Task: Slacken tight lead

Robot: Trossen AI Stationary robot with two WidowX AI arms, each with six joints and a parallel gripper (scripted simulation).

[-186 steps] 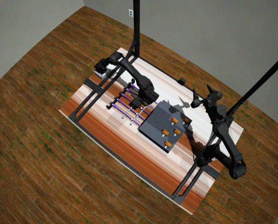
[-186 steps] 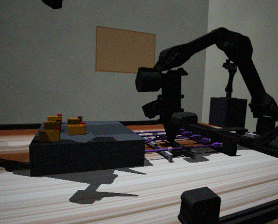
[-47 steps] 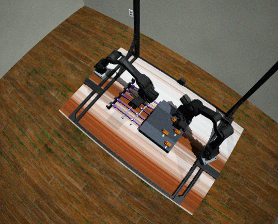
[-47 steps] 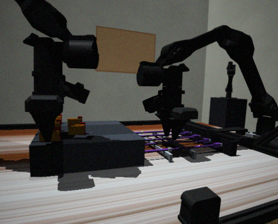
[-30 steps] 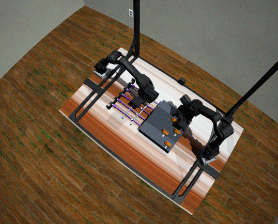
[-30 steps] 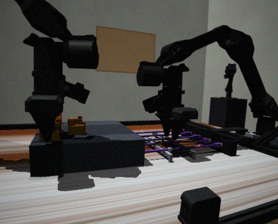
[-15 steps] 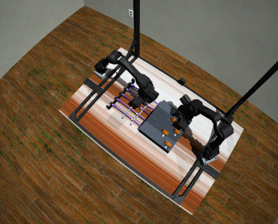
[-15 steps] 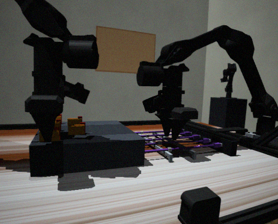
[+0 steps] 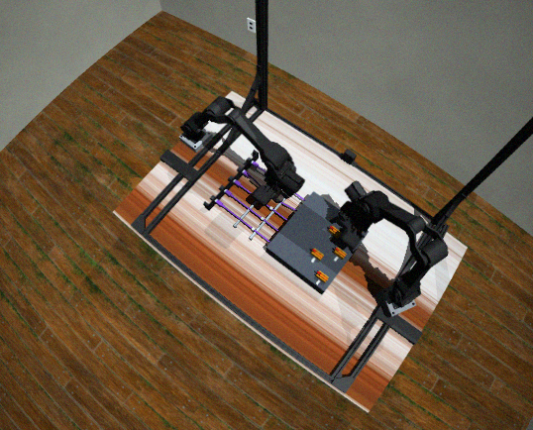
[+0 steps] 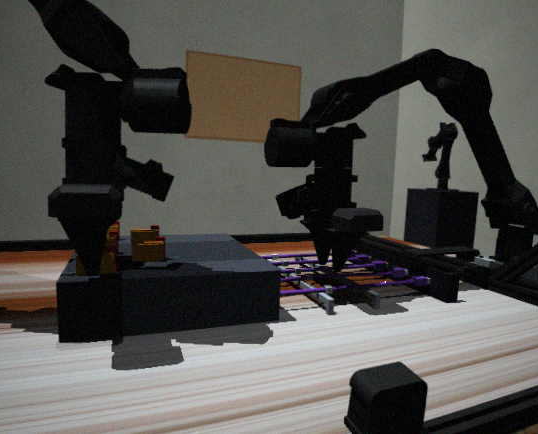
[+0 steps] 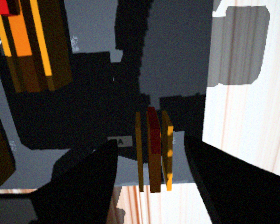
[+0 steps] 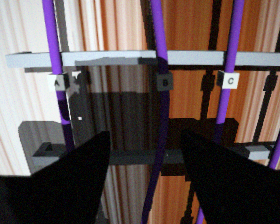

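Grey wall [image 9: 401, 74] [image 10: 240, 30] behind. Left end effector [image 9: 349, 243] [image 10: 96, 272] [image 11: 151, 142], right end effector [image 9: 265, 197] [image 10: 330, 267] [image 12: 145, 134]: both released. Pinch lead B [image 9: 246, 173] [image 10: 399, 272] [image 12: 163, 110] squarely; tug gently, sparing plug.

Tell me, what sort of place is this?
Probably a robotics workroom: two black robot arms share a striped table, and purple leads with lettered tags look like a test setup.
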